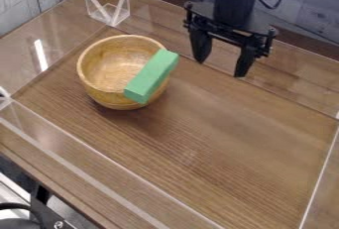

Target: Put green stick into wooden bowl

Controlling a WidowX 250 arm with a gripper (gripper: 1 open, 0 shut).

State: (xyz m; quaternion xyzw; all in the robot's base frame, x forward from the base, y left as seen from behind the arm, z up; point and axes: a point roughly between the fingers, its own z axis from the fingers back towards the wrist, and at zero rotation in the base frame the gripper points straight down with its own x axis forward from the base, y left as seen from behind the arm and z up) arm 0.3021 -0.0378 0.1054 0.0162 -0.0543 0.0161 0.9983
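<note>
Green stick (153,74) is lying across the rim of the wooden bowl (106,69), left of centre in the frame. It lies slanted: lower end sticking out over the front rim, upper end propped on the right-hand rim and poking slightly past it. So it's not in, but bridging the rim rather than lying flat on the bottom.

Claw (223,62) is in the upper right of the frame, pointing straight down, fingers spread wide apart and holding nothing. It hangs above the bench (225,154), off to the right of the bowl and clear of both bowl and stick.

Status call: placement isn't done, though the release has happened. What's left is getting the stick off the rim and down into the bowl. I'd count the task as not yet complete, with the stick still resting on the rim.

Container check: bowl has the stick across its rim, nothing visible inside. It sits upright on the wood-grain bench. Small clear stand-like object (107,9) in the upper left, well apart from the bowl, not involved.
</note>
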